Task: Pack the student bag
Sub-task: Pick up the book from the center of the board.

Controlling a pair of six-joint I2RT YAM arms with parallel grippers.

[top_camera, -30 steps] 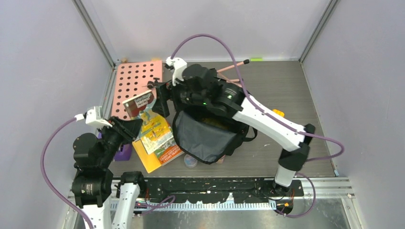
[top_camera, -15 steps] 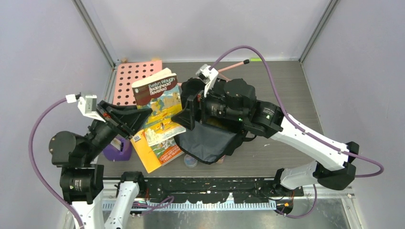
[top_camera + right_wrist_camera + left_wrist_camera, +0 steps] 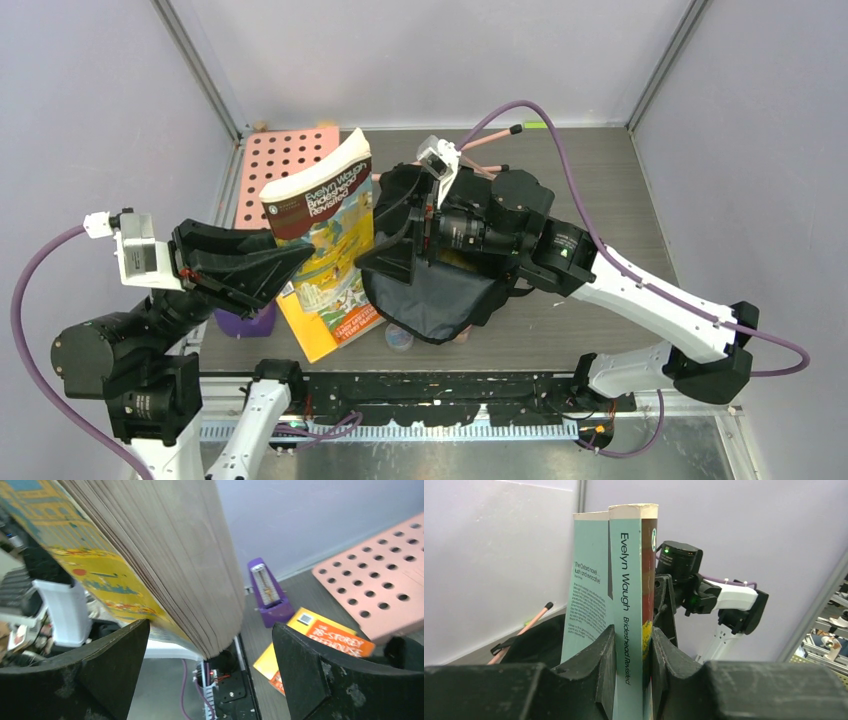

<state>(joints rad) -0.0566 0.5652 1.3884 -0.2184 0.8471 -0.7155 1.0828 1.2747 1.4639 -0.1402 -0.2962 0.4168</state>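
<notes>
Nearest the arm bases, an orange-and-yellow book (image 3: 318,338) lies flat on the surface (image 3: 600,200), with a purple metronome (image 3: 246,322) just beside its left edge and a small round container (image 3: 399,338) near its right corner. The right wrist view confirms the metronome (image 3: 267,592) standing upright and the orange book (image 3: 320,632) flat next to it. Above these, the left gripper (image 3: 285,262) holds a paperback (image 3: 325,210) lifted off the surface; its jaws are clamped on the lower spine, as the left wrist view shows, where the left gripper (image 3: 630,645) pinches the teal spine of the paperback (image 3: 631,580), which stands upright. The student bag (image 3: 440,300) lies on the surface at centre, just right of the paperback, its mouth open and grey lining exposed. Directly over the bag's left side sits the right gripper (image 3: 395,225), jaws spread wide, one finger on each side of the paperback's page edge (image 3: 165,555); whether either finger touches the pages cannot be told. Farther back on the left, a pink perforated board (image 3: 285,160) lies flat, partly hidden by the paperback. A pink stand with black-tipped legs lies near the far edge, behind the right arm, with a small green item (image 3: 537,124) at the back wall.
</notes>
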